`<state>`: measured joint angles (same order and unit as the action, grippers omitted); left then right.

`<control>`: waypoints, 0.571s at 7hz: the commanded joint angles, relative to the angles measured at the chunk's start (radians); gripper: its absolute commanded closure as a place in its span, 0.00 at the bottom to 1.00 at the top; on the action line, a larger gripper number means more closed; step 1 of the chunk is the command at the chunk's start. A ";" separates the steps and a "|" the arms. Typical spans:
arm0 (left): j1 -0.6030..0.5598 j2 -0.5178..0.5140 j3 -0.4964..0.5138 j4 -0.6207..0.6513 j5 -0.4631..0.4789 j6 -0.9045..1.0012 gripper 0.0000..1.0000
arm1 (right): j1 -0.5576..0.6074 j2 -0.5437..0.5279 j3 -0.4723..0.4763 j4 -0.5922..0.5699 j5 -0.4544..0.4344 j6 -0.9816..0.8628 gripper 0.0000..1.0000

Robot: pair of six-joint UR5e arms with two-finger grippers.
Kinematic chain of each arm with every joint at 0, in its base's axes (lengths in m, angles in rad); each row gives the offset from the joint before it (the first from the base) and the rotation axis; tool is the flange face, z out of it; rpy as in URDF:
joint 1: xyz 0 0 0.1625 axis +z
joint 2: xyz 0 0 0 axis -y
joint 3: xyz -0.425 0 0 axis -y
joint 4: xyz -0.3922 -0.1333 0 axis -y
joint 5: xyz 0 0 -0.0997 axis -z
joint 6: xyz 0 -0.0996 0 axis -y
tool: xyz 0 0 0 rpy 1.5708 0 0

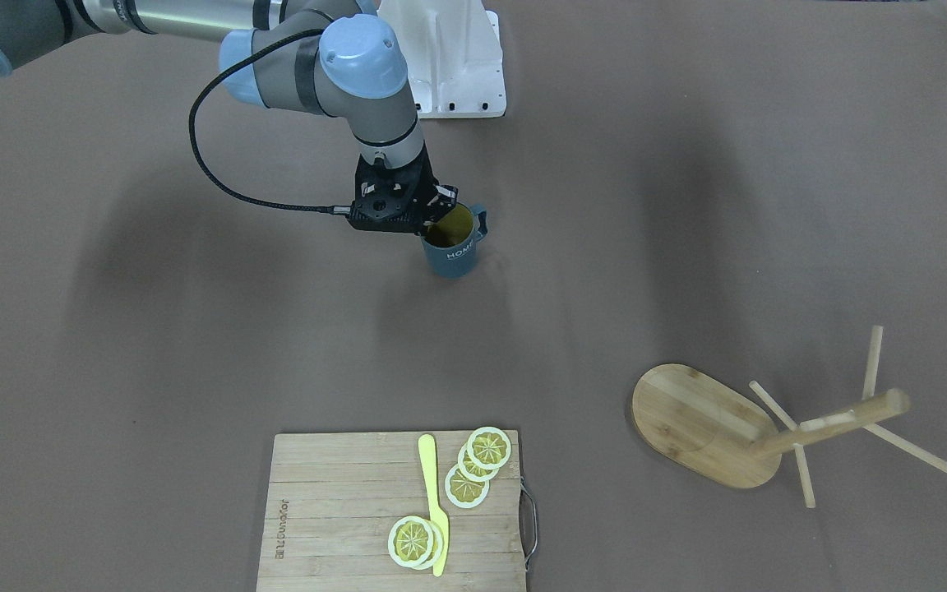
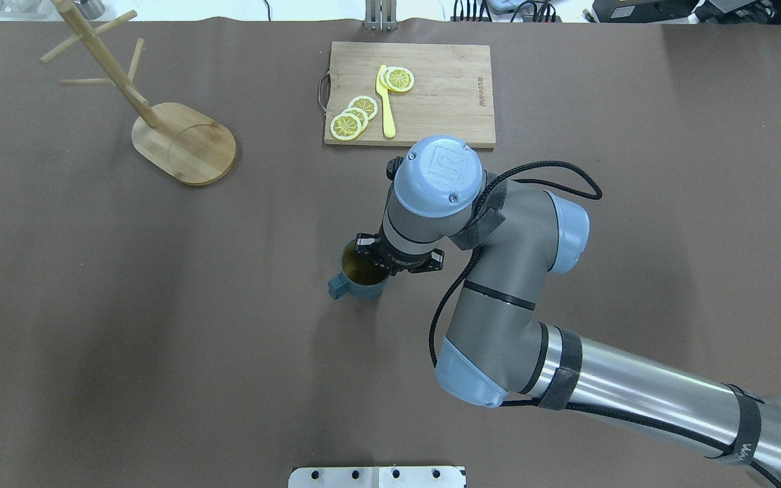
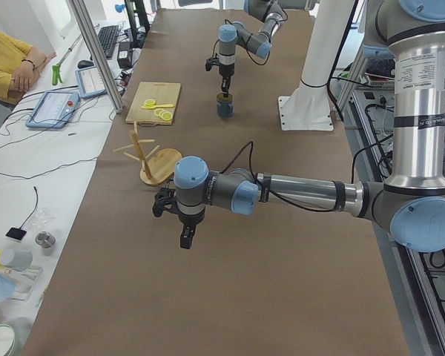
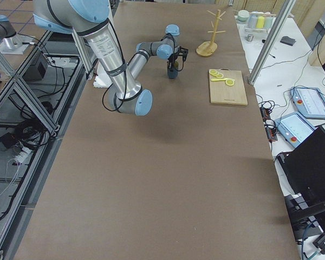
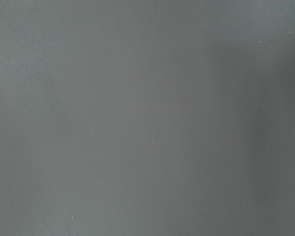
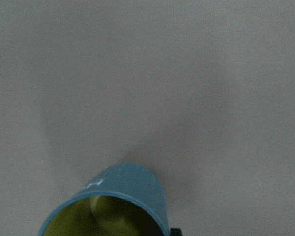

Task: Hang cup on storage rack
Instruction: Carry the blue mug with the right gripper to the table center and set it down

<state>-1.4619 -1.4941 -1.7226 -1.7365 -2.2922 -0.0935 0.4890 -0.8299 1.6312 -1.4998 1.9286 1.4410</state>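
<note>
The cup is dark blue-grey with a yellow inside and stands upright mid-table, its handle on the side away from my right arm. It also shows in the overhead view and the right wrist view. My right gripper points down at the cup's rim and is shut on its wall, one finger inside. The storage rack stands upright near the middle of the table's long edge, its pegs bare. My left gripper hangs over bare table; I cannot tell whether it is open or shut.
A bamboo cutting board with lemon slices and a yellow knife lies at the far table edge. A white mounting bracket sits by the robot's base. Brown table surface lies between cup and rack.
</note>
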 commanded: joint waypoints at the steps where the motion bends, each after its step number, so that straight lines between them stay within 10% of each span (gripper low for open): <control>1: 0.002 -0.008 -0.002 -0.003 -0.001 -0.020 0.01 | -0.006 0.002 -0.010 0.026 0.000 0.007 0.54; 2: 0.006 -0.015 -0.003 -0.053 -0.003 -0.105 0.01 | -0.003 0.002 0.010 0.026 0.006 0.007 0.01; 4: 0.117 -0.017 -0.011 -0.234 -0.003 -0.338 0.01 | 0.090 -0.046 0.105 0.015 0.096 0.006 0.00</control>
<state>-1.4090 -1.5094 -1.7295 -1.8656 -2.2946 -0.2926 0.5233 -0.8461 1.6842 -1.4811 1.9657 1.4477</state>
